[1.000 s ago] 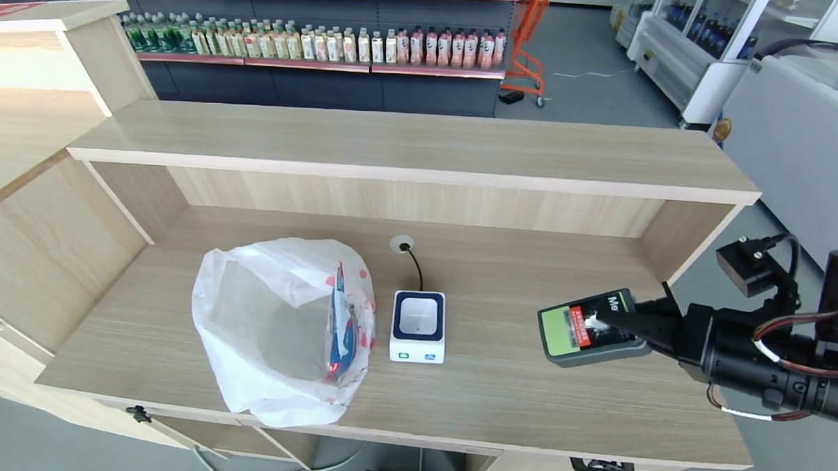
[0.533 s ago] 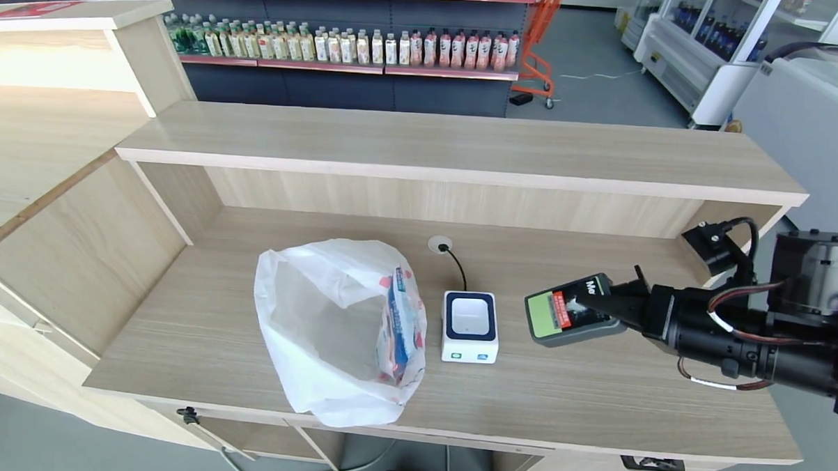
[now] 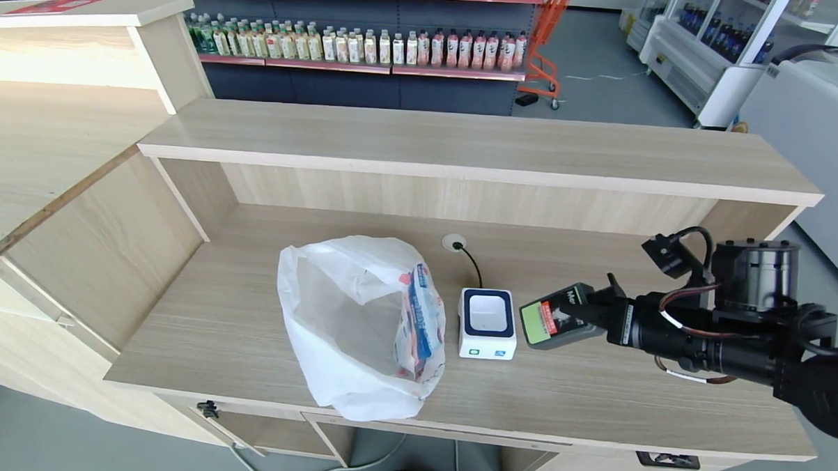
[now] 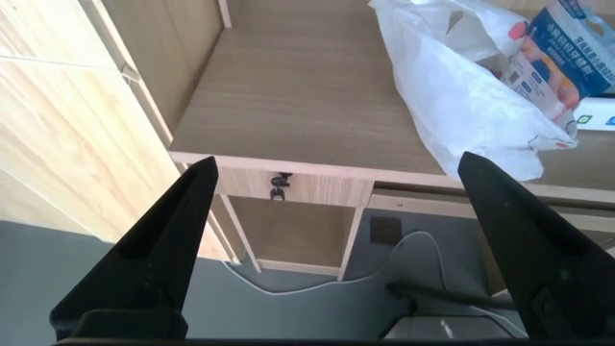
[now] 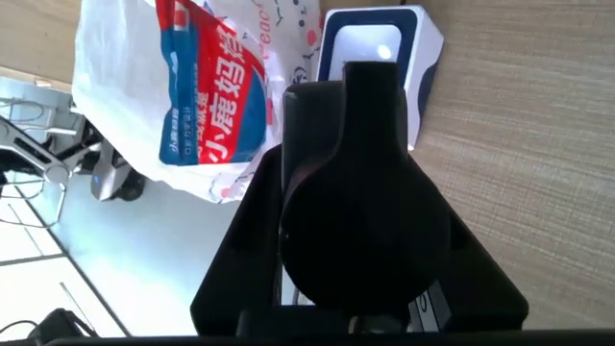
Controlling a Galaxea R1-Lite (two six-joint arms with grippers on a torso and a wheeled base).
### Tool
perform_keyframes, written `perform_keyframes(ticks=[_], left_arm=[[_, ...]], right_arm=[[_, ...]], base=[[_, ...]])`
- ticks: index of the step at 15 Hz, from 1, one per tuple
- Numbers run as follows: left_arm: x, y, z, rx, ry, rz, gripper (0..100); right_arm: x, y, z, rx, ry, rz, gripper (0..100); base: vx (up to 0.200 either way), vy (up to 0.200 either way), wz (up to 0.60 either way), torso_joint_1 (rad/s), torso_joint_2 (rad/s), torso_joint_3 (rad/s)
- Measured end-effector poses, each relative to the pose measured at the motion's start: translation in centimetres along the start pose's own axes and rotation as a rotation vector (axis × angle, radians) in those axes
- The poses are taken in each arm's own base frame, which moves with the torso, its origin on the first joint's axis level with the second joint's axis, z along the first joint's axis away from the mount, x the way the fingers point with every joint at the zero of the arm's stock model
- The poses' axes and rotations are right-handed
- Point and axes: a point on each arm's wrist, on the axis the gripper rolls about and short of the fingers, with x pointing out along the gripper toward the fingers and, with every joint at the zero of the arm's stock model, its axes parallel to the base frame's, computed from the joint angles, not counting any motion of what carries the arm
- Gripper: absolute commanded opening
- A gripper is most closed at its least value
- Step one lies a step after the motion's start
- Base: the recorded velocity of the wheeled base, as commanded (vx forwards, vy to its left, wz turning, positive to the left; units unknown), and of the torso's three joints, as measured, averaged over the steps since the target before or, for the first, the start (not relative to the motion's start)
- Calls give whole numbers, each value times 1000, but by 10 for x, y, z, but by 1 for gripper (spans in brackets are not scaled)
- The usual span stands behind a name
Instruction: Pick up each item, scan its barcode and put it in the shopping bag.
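My right gripper (image 3: 586, 315) is shut on a dark box with a green and red label (image 3: 550, 324), held just above the counter right of the white scanner (image 3: 487, 323). In the right wrist view the dark box (image 5: 356, 221) sits close before the scanner (image 5: 380, 48). The white shopping bag (image 3: 350, 324) lies open left of the scanner, with a red and blue packet (image 3: 421, 319) inside. In the left wrist view my left gripper (image 4: 336, 250) is open in front of the counter's front edge, with the bag (image 4: 461, 86) farther off.
A black cable (image 3: 470, 264) runs from the scanner to a hole in the counter. A raised wooden ledge (image 3: 464, 143) walls the back and side panels close the counter's ends. A drawer lock (image 4: 279, 187) sits under the front edge. Bare counter (image 3: 221, 312) lies left of the bag.
The head camera has shifted. My right gripper has carried the dark box left, much closer to the scanner. The bag and scanner have stayed in place on the counter.
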Motion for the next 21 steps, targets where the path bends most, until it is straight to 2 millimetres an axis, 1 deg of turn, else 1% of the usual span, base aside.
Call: perform_keyframes(ticks=[6, 11, 18, 21], left_arm=[[0, 0, 0, 1, 0, 1, 100], [0, 0, 0, 1, 0, 1, 100], [0, 0, 0, 1, 0, 0, 100], [0, 0, 0, 1, 0, 1, 100]], right_arm=[[25, -14, -10, -3, -4, -7, 0], [48, -20, -23, -2, 18, 9, 0], [71, -29, -24, 12, 6, 19, 0], [85, -24, -23, 50, -17, 51, 0]], base=[[0, 0, 0, 0, 0, 0], [0, 0, 0, 0, 0, 0], [0, 0, 0, 0, 0, 0], [0, 0, 0, 0, 0, 0]])
